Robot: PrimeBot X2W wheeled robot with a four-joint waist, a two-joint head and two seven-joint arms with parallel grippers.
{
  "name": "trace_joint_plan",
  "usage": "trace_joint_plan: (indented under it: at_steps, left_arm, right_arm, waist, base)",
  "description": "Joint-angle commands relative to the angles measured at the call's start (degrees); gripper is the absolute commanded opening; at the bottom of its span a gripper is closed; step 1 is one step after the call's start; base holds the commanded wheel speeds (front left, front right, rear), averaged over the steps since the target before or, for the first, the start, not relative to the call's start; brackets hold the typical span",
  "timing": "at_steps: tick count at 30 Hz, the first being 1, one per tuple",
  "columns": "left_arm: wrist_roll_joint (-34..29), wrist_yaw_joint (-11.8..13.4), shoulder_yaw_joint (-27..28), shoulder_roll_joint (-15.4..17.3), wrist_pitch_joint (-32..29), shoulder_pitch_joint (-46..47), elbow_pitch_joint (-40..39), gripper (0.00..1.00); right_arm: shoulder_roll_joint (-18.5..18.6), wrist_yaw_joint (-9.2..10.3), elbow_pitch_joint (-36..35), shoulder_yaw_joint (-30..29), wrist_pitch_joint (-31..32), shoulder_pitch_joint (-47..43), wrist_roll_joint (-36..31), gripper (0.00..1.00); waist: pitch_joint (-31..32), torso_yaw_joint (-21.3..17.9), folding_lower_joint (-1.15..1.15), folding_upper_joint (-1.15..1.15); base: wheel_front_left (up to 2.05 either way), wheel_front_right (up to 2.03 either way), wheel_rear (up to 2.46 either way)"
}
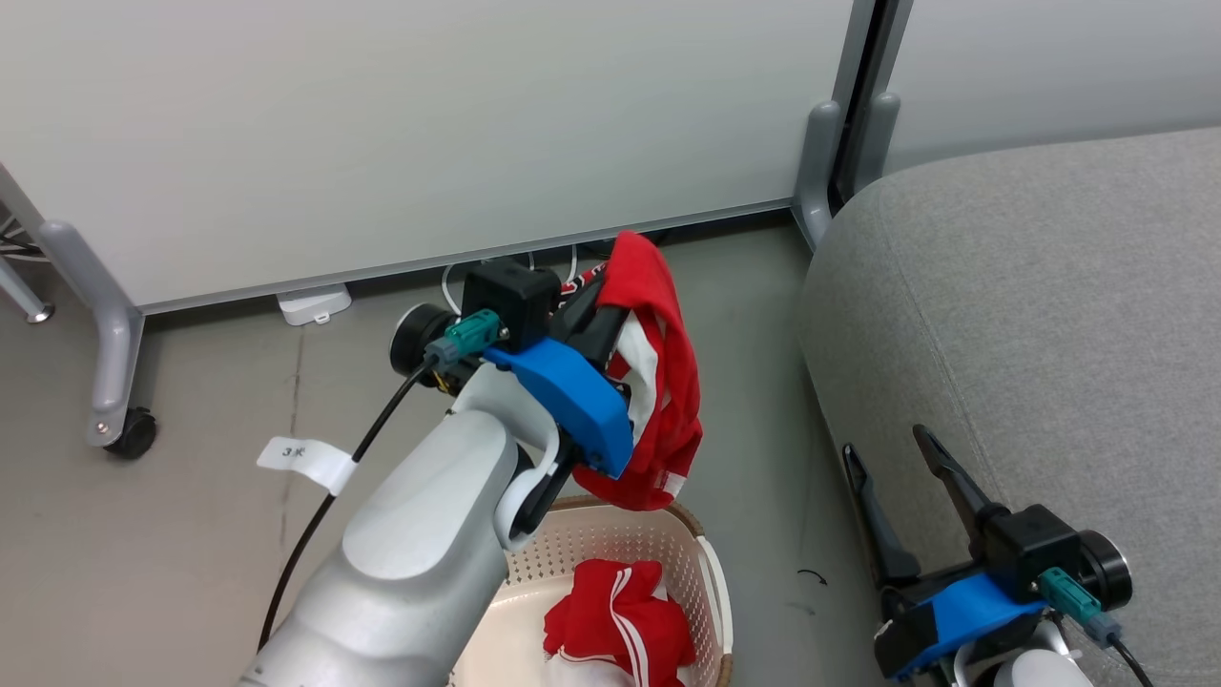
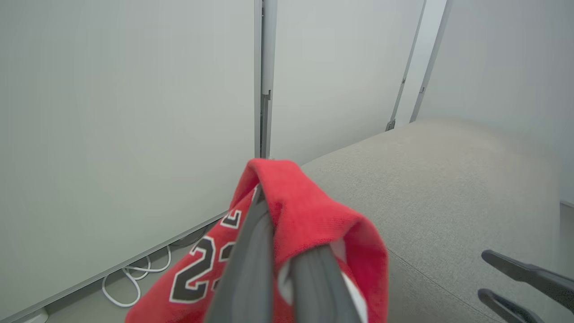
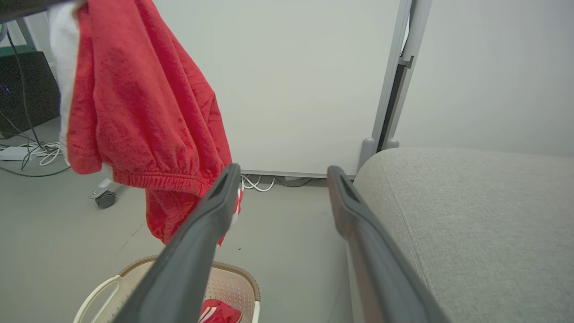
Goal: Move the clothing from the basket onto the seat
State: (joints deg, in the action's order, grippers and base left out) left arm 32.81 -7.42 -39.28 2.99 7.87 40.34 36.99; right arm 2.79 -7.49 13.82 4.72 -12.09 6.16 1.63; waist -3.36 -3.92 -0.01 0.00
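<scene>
Black, white-edged numerals on the bright red soft garment [image 2: 197,269]: a clear 2, and the next digit is half hidden. The white paper tag [image 1: 305,461] on the black cable [image 1: 389,410] reads 3, then one small character.

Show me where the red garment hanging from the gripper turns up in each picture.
Head view: the lifted garment hangs at centre, above the basket.
Left wrist view: garment bottom centre, draped over the left gripper.
Right wrist view: garment upper left.
Shared landmark: the grey seat, on the right throughout.

Grey floor [image 1: 744,382], basket [image 1: 658,539] beside seat [image 1: 1030,305], white cables [image 2: 134,278], partition castor [image 1: 134,434]
</scene>
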Motion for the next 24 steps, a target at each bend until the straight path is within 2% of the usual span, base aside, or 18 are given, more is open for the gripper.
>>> trace_joint_plan:
  at_steps: [1, 14, 24]
  left_arm:
    - [0.5, -0.1, -0.1, 0.0, 0.0, 1.7, -0.6, 0.0]
    - [5.0, 2.3, -4.6, -0.1, 0.4, 5.0, -3.1, 0.0]
    - [8.0, 3.6, -8.2, -0.1, 1.2, 6.1, -2.7, 0.0]
  right_arm:
    - [0.2, -0.02, -0.4, 0.0, 0.2, -0.9, -0.2, 1.0]
    - [0.2, -0.02, -0.8, 1.0, 0.7, -0.5, -0.6, 1.0]
    - [0.2, -0.02, 0.1, 7.9, 2.3, 4.0, -0.1, 1.0]
  waist:
    - [0.0, 0.0, 0.01, 0.0]
    - [0.0, -0.3, 0.01, 0.0]
    - [0.0, -0.5, 0.01, 0.0]
  base:
    - [0.0, 0.0, 0.0]
    - [0.0, 0.0, 0.0]
    - [0.0, 0.0, 0.0]
